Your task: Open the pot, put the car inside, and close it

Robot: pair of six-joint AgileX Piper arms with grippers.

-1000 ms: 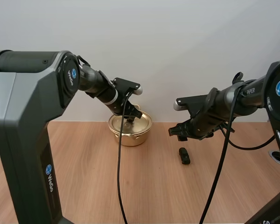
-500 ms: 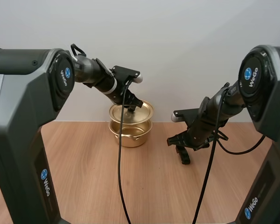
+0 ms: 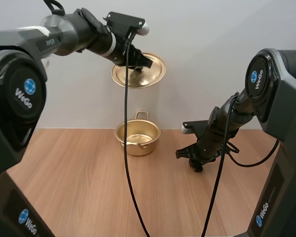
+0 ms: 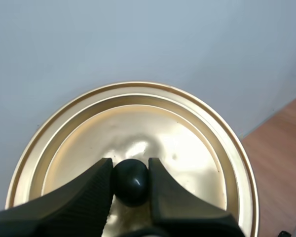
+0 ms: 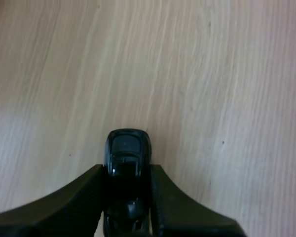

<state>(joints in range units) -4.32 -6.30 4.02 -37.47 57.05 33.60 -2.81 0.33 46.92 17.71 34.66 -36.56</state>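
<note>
The gold pot (image 3: 137,138) stands uncovered on the wooden table at the back middle. Its gold lid (image 3: 139,71) hangs high above it, tilted, with my left gripper (image 3: 138,64) shut on its black knob (image 4: 131,180); the fingers (image 4: 89,187) pinch the knob from both sides. The small black toy car (image 5: 128,154) lies on the table to the right of the pot. My right gripper (image 3: 196,161) is down at the table with its fingers (image 5: 165,197) closed against both sides of the car (image 3: 198,167).
Bare wooden tabletop (image 3: 89,192) stretches in front of the pot and between the pot and the car. A white wall (image 3: 202,59) rises directly behind the table.
My left gripper has raised the lid from just above the pot to high over it. My right gripper has come down onto the car and closed on it.
</note>
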